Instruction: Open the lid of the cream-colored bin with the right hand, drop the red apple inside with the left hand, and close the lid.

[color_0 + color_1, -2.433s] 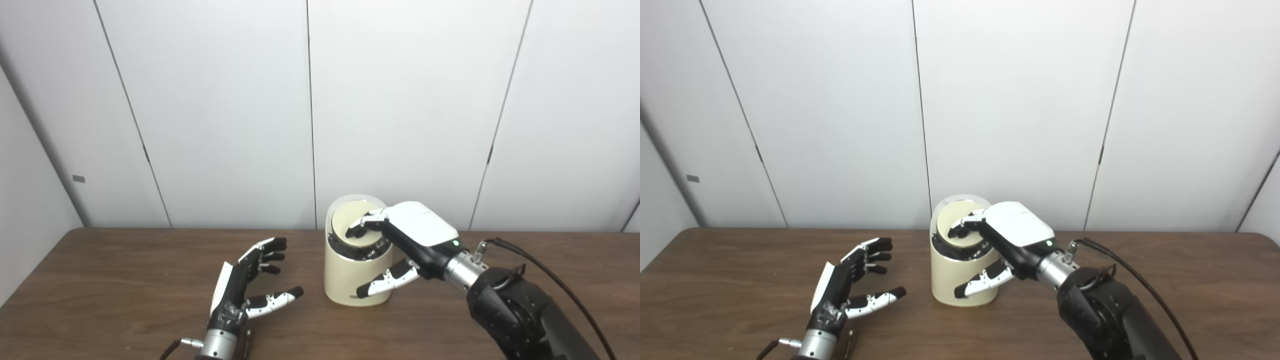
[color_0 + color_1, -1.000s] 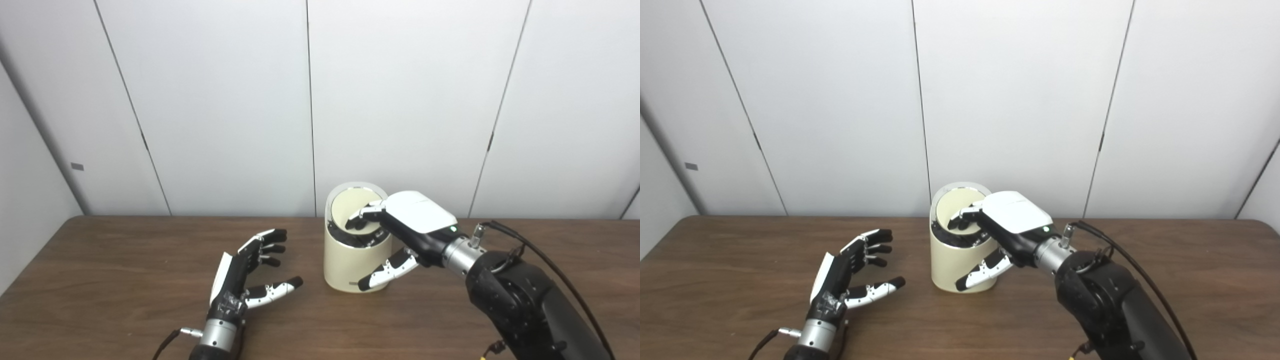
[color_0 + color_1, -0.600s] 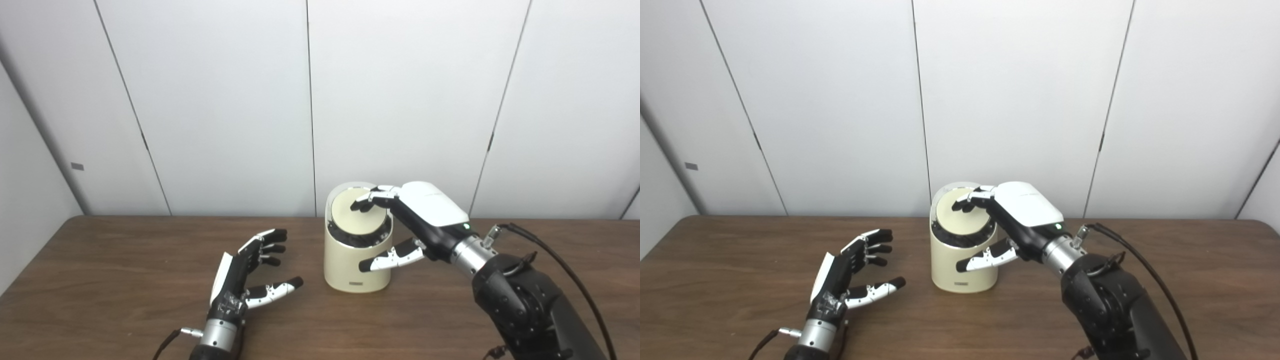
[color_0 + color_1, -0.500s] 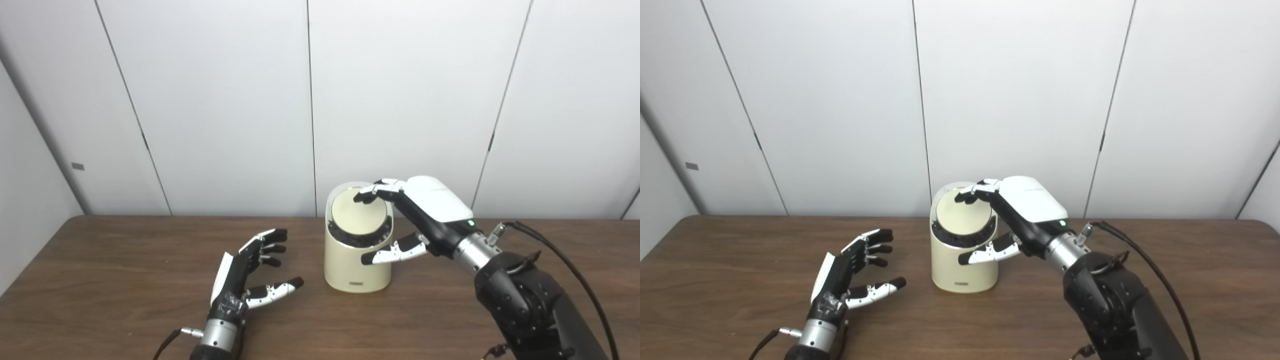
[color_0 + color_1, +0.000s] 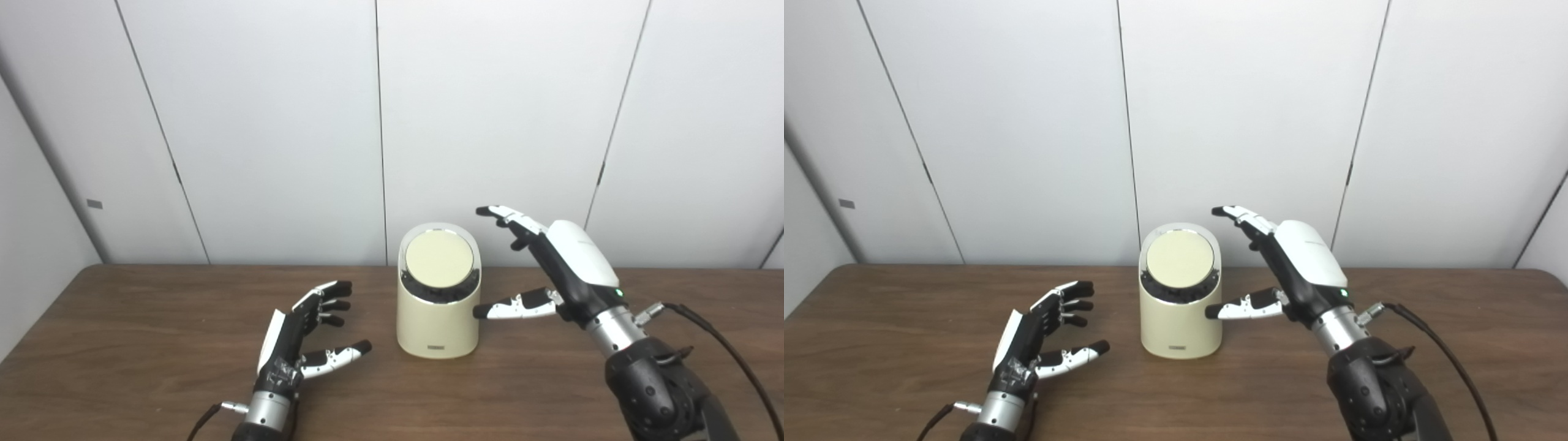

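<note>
Since lid (image 5: pixel 440 258) now sits flat on bin (image 5: pixel 437 324), right robot hand (image 5: pixel 554 266) lifted off, spread, empty; left robot hand (image 5: pixel 300 349) open, empty, left of bin. Task looks finished.

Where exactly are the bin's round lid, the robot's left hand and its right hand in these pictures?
lid (image 5: pixel 440 259), left eye view, centre of its flat cream disc.
left hand (image 5: pixel 288 349), left eye view, on the dark palm, fingers spread.
right hand (image 5: pixel 1304 257), right eye view, on the white back shell.
</note>
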